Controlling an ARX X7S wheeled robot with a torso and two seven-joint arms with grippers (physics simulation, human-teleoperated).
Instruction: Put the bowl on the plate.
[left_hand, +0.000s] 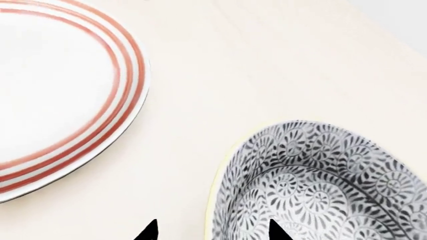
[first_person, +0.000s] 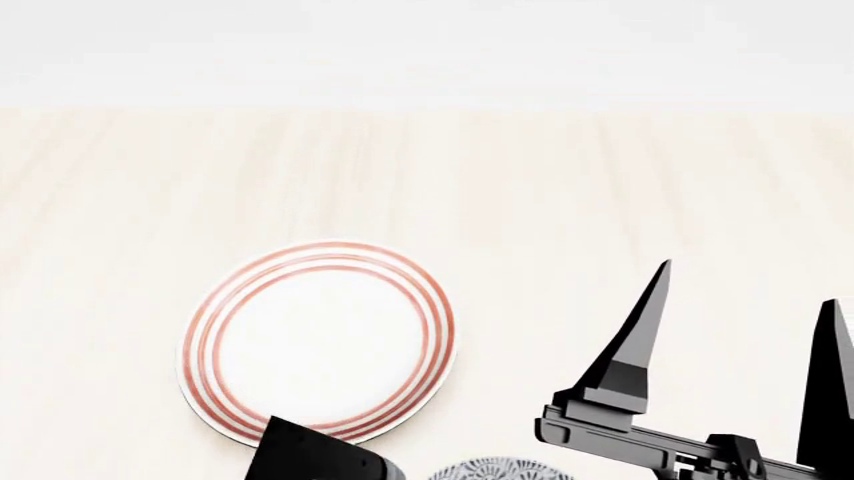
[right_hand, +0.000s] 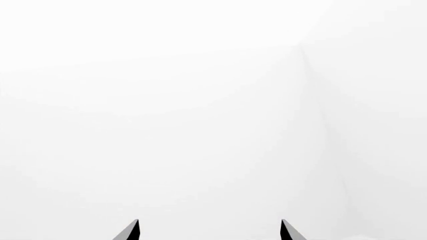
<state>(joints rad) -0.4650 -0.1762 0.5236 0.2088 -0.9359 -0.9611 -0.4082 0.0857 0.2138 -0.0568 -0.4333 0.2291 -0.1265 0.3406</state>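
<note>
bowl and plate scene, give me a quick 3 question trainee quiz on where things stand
1. True or false: the bowl already sits on the plate.
2. Which gripper has the bowl's rim between its fingertips? A) left gripper B) right gripper
3. Fill in: the plate's rim carries three red-orange ____.

Key: 1 false, they lie apart on the table. 2 A, jaws open. 3 rings.
</note>
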